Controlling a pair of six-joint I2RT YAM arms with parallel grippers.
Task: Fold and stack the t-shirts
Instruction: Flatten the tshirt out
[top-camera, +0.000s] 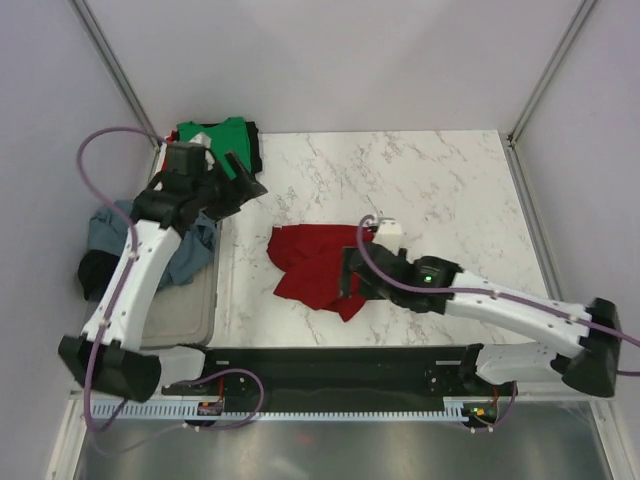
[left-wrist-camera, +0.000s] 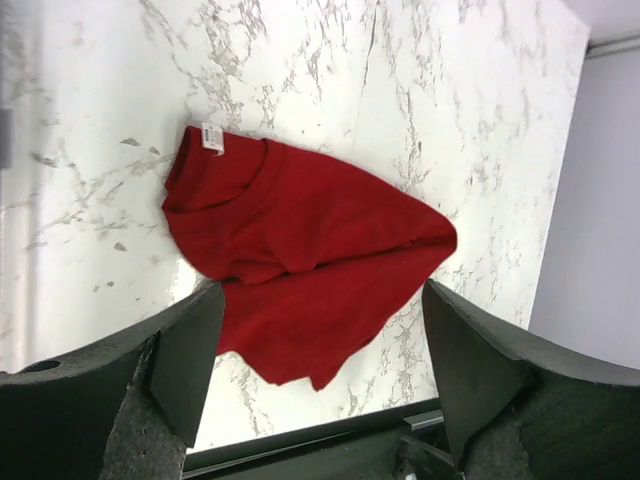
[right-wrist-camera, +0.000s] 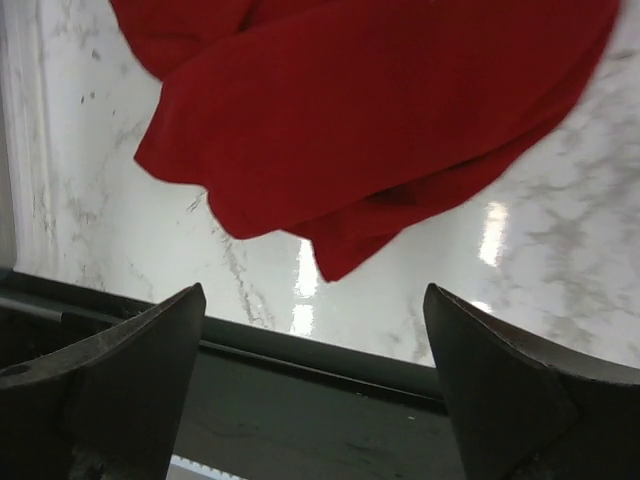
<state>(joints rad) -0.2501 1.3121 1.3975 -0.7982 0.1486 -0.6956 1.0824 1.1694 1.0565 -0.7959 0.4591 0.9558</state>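
Top external: dark red t-shirt (top-camera: 315, 270) lying crumpled on the counter (top-camera: 450, 180).
My left end effector (left-wrist-camera: 322, 292) is spread wide, holding nothing, well left of it. My right end effector (right-wrist-camera: 312, 295) is wide too, above its right part.

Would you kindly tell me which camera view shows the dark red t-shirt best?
The left wrist view: nearly the whole dark red t-shirt lies in frame, collar and label included. The top external view shows it small, its right edge behind the right arm. The right wrist view catches only part of it.
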